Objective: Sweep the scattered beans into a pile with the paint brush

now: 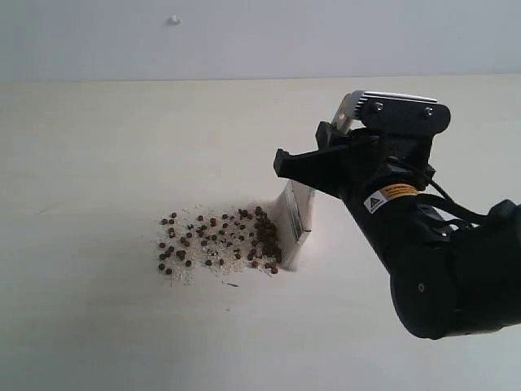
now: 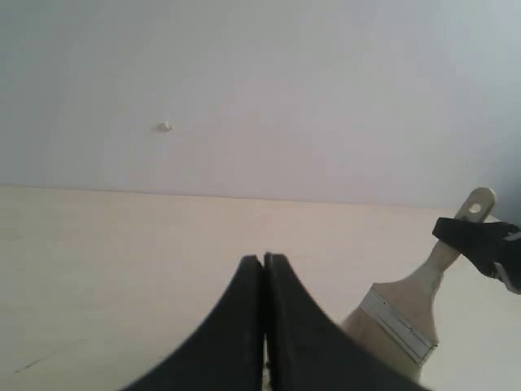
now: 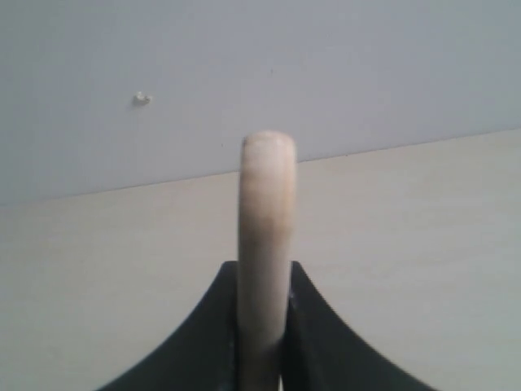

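Note:
Reddish-brown beans point(image 1: 216, 240) lie scattered among pale crumbs on the cream table point(image 1: 98, 163), left of centre. The paint brush point(image 1: 293, 220) stands nearly upright at the right edge of the bean patch, its off-white bristles touching the table. My right gripper point(image 1: 305, 167) is shut on its cream handle point(image 3: 264, 244), which rises between the black fingers point(image 3: 313, 326). From the left wrist view the same paint brush point(image 2: 407, 314) shows its silver ferrule and holed handle end. My left gripper point(image 2: 264, 259) is shut and empty, and it is out of the exterior view.
The black right arm point(image 1: 440, 261) fills the lower right of the exterior view. A grey wall point(image 1: 244, 32) with a small white mark point(image 1: 174, 19) runs behind the table's far edge.

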